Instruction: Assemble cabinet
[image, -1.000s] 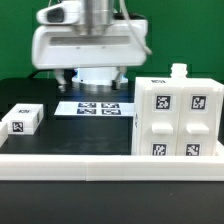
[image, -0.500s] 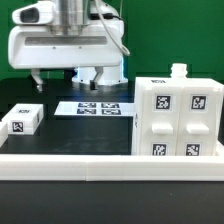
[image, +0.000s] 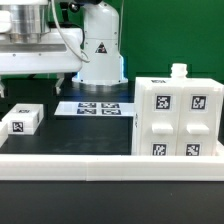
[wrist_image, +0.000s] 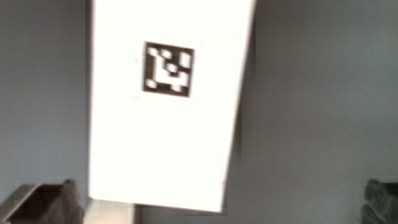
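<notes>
The cabinet body (image: 178, 115) is a white box with several square tags, a knob on top, standing at the exterior view's right. A small white tagged part (image: 22, 121) lies at the exterior view's left. My gripper (image: 28, 82) hangs above the table at the upper left, over that part's side, partly cut off by the frame edge. In the wrist view a long white panel (wrist_image: 169, 110) with one tag lies below my gripper (wrist_image: 214, 205). The dark fingertips (wrist_image: 45, 200) stand wide apart, holding nothing.
The marker board (image: 95, 108) lies flat on the black table behind the middle. A white rail (image: 100, 160) runs along the front edge. The robot's white base with a triangle sticker (image: 100, 50) stands at the back.
My gripper has moved steadily toward the exterior view's left, from above the marker board to above the left side. The robot base behind is now uncovered. The parts have not moved.
</notes>
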